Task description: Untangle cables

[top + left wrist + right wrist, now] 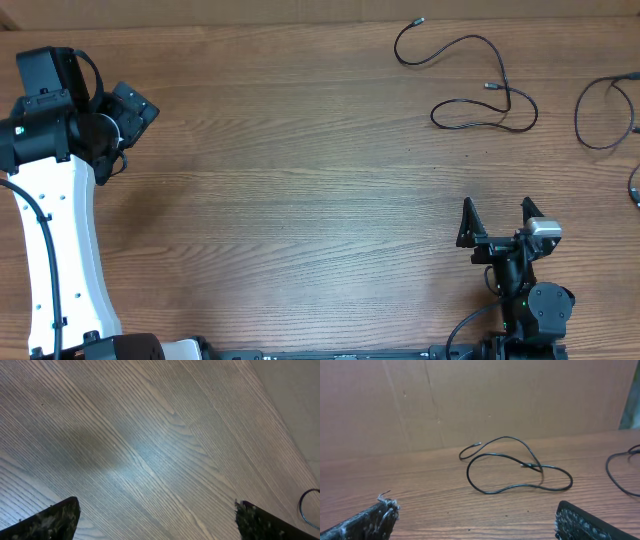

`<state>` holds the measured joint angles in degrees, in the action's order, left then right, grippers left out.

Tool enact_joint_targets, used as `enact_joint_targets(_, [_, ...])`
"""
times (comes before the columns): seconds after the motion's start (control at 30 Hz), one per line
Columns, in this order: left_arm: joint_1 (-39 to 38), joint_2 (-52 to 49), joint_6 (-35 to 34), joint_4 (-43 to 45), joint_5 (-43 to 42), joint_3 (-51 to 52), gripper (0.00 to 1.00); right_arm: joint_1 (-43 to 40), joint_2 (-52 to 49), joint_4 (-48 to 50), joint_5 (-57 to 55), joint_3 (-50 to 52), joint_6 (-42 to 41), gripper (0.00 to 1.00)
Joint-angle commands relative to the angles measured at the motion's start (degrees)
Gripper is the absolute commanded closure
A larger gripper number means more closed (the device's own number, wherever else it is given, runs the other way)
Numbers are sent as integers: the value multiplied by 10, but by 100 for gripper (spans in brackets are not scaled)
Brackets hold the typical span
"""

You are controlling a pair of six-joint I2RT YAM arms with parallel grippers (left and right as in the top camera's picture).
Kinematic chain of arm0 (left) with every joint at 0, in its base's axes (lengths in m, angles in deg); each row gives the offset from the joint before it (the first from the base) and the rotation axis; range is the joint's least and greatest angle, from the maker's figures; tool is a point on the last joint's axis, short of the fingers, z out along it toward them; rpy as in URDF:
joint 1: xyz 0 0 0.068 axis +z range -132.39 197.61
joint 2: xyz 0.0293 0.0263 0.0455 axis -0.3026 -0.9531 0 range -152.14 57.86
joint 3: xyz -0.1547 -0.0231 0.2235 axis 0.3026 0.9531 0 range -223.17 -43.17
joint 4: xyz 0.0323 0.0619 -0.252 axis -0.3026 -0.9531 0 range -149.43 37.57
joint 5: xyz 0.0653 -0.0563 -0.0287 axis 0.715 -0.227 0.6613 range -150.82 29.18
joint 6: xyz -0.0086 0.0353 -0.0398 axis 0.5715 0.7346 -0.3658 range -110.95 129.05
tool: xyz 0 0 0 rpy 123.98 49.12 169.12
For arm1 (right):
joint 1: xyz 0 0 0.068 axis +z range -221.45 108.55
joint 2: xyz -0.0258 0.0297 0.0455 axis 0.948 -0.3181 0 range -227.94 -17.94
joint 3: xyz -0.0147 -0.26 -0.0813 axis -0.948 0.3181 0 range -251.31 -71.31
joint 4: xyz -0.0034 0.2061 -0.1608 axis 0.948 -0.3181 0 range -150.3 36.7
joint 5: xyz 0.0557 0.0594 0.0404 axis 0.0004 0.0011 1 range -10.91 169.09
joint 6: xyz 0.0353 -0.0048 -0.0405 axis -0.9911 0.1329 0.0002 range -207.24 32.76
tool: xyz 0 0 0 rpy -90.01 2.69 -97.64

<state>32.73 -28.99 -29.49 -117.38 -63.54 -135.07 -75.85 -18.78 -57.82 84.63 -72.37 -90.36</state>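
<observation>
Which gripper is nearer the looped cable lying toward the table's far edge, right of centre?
Right. The right gripper stands open on the near side of the looped cable, facing it across a gap. The left gripper, also open, is far off at the table's left edge.

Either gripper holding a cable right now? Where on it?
Nothing held. Left gripper and right gripper both stand open and empty; the looped cable lies loose on the table.

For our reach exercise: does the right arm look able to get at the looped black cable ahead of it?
Probably yes. The open right tool faces the looped cable across the table, with nothing between them, though how far the arm can stretch is unclear.
</observation>
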Motion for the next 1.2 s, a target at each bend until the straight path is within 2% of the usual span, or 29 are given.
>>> enact_joint_targets(0.0, [1, 7, 13, 1, 6, -6, 1, 3, 7, 2, -4, 6, 18, 0])
enact_joint_targets(0.13, [1, 7, 13, 1, 6, -6, 0, 3, 7, 2, -4, 6, 37, 0])
enact_joint_targets(1.17, [1, 7, 13, 0, 6, -6, 0, 3, 7, 2, -4, 6, 36, 0])
